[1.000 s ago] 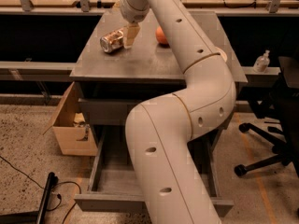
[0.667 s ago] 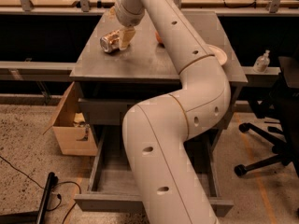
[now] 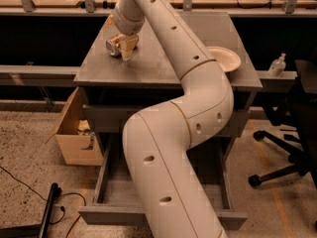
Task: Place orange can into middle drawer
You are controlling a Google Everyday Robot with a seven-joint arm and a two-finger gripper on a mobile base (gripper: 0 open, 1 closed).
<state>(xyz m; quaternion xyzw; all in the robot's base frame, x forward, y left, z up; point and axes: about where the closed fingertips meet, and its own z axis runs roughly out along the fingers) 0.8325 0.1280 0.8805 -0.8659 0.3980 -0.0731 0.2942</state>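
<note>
The orange can [image 3: 114,44] lies on its side on the grey cabinet top [image 3: 148,66], near the back left, its shiny end facing left. My gripper [image 3: 127,46] reaches down from the white arm and sits in front of the can's middle. Below, the middle drawer [image 3: 115,195] is pulled out, with a bare grey floor and its front panel [image 3: 104,215] toward the camera. My arm hides much of the drawer and the middle of the cabinet top.
A white plate [image 3: 224,58] sits at the right edge of the cabinet top. An open cardboard box [image 3: 74,135] stands left of the cabinet. A black office chair [image 3: 290,133] is on the right, a small bottle [image 3: 278,65] behind it, and a cable [image 3: 52,209] lies on the floor.
My gripper has moved left and down to in front of the can's middle. The arm has swung across and now hides the round orange fruit. The can has stayed in place.
</note>
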